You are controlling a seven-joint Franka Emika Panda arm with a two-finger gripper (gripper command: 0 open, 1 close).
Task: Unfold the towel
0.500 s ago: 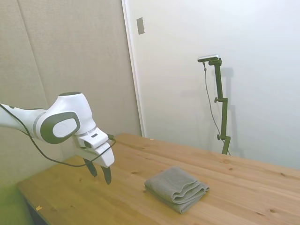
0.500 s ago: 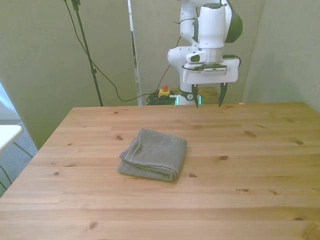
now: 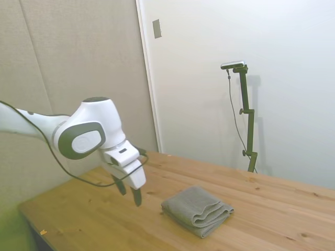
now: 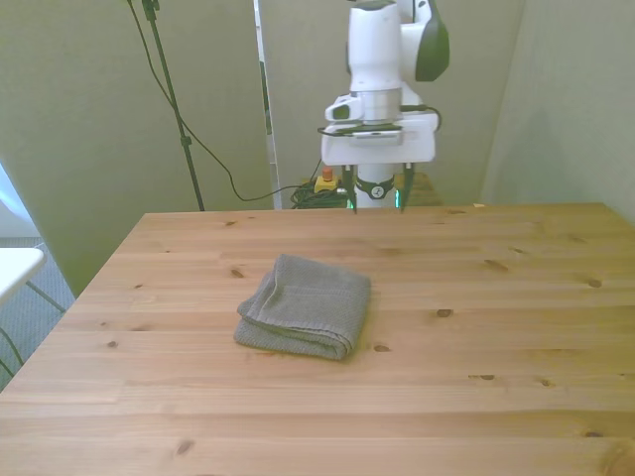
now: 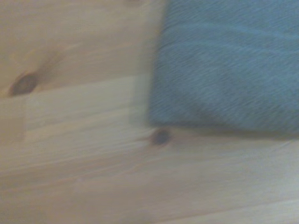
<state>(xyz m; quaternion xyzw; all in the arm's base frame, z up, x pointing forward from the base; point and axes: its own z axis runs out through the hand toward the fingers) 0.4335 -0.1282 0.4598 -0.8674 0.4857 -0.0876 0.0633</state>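
The grey-brown towel (image 3: pixel 197 210) (image 4: pixel 305 318) lies folded in several layers on the wooden table (image 4: pixel 476 347), with its stacked edges facing the front view's near side. My gripper (image 3: pixel 129 192) (image 4: pixel 377 198) hangs open and empty above the table's far side, behind the towel and a little toward the front view's right. A clear gap separates it from the cloth. The wrist view shows a blurred corner of the towel (image 5: pixel 229 65) on bare wood.
Cables trail down behind the table's far edge (image 4: pixel 298 193). A white surface (image 4: pixel 15 268) juts in at the front view's left.
The arm has swung toward the towel, shifting the gripper to the front view's left and nearer the cloth. The towel has not moved.
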